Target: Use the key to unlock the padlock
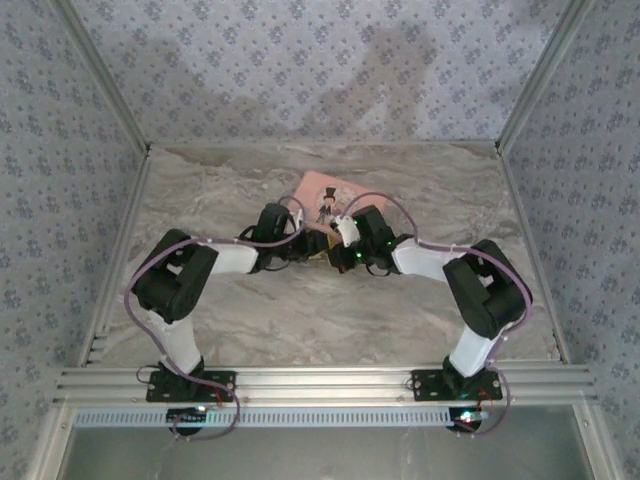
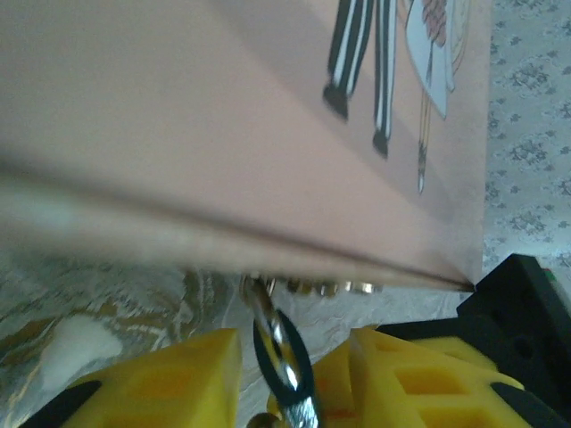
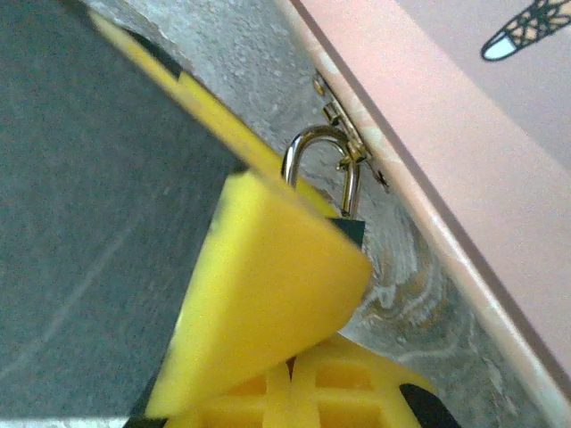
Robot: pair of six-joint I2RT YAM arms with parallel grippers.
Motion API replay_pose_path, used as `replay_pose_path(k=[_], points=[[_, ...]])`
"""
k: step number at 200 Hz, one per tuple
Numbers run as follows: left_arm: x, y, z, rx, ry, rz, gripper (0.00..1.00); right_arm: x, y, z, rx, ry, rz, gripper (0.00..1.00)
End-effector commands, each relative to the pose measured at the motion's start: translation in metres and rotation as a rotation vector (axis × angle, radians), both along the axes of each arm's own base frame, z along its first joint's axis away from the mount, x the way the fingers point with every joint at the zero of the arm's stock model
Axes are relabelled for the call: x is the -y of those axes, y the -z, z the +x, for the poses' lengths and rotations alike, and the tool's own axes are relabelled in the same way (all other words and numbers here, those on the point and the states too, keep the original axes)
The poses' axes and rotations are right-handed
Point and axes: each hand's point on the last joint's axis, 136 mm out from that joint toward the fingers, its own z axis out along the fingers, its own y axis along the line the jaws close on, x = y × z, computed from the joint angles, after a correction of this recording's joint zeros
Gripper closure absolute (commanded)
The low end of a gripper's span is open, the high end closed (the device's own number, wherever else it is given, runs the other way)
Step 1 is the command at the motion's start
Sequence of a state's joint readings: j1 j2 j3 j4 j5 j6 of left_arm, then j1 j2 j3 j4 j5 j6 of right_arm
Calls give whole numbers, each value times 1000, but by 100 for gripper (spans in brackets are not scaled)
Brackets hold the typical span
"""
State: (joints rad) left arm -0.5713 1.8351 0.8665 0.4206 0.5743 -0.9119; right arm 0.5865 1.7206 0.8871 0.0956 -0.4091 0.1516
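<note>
1. The left gripper [image 2: 293,346] sits low over the bench [image 1: 300,320], right at the near edge of the pink tin [image 1: 325,195]. Its yellow fingers [image 2: 178,374] are partly open.
2. The padlock [image 2: 270,323] stands between those fingers, tilted, with its hoop reaching up to the tin's lower edge. A gap shows on each side of its upper part. Lower down it comes close to the right-hand finger, and I cannot tell whether they touch.
3. Small brass fittings [image 2: 332,287] line the tin's edge just to the right of the top of the padlock's hoop.
4. The padlock [image 3: 351,230] hangs at the tin's side wall, with its silver hoop hooked through the tin's clasp [image 3: 343,134]. Just one dark corner of its body peeks past a yellow finger [image 3: 268,294].
5. The right gripper [image 1: 345,250] meets the left one in front of the tin, and the two are nearly touching. It is closed tight, and the padlock's body sits behind a finger of the left gripper with the hoop sticking out above it.
</note>
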Motion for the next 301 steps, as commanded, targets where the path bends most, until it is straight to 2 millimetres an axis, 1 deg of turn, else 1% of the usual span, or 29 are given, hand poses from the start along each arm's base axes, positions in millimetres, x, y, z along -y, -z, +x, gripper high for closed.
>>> replay_pose_path(k=[1, 11, 27, 50, 62, 78, 108, 127, 157, 179, 203, 235, 250, 267, 301], points=[[-29, 35, -23, -151, -59, 119, 63, -1, 36, -22, -150, -19, -3, 100], [-34, 31, -22, -140, -74, 134, 63, 1, 42, -22, -162, -9, -13, 100], [-42, 23, -18, -114, -93, 159, 61, 0, 46, -20, -179, -1, -16, 100], [-58, 12, -9, -83, -143, 178, 60, 0, 53, -18, -200, -5, -60, 100], [-60, 8, -6, -79, -149, 167, 60, -1, 55, -19, -197, -12, -72, 100], [-56, 6, -5, -80, -135, 155, 60, -3, 51, -18, -175, -8, -59, 100], [-45, 11, -2, -88, -127, 127, 58, -10, 41, -18, -123, -15, -55, 100], [-36, 5, 3, -66, -127, 85, 58, -11, 38, -17, -108, -15, -64, 100], [-35, -2, 11, -29, -155, 61, 55, -9, 36, -17, -90, -11, -72, 100], [-31, -8, 18, -9, -166, 30, 55, -9, 35, -17, -77, -10, -76, 100], [-29, -5, 24, -14, -173, 42, 55, -11, 31, -17, -60, -12, -72, 100], [-24, -6, 32, -6, -190, 5, 55, -12, 29, -16, -46, -11, -72, 100], [-21, -13, 35, 23, -199, -52, 56, -13, 28, -17, -43, -13, -71, 100], [-22, -20, 35, 37, -216, -85, 58, -13, 26, -16, -35, -9, -72, 100], [-32, -36, 30, 91, -240, -108, 54, -13, 21, -14, -16, -10, -70, 100]])
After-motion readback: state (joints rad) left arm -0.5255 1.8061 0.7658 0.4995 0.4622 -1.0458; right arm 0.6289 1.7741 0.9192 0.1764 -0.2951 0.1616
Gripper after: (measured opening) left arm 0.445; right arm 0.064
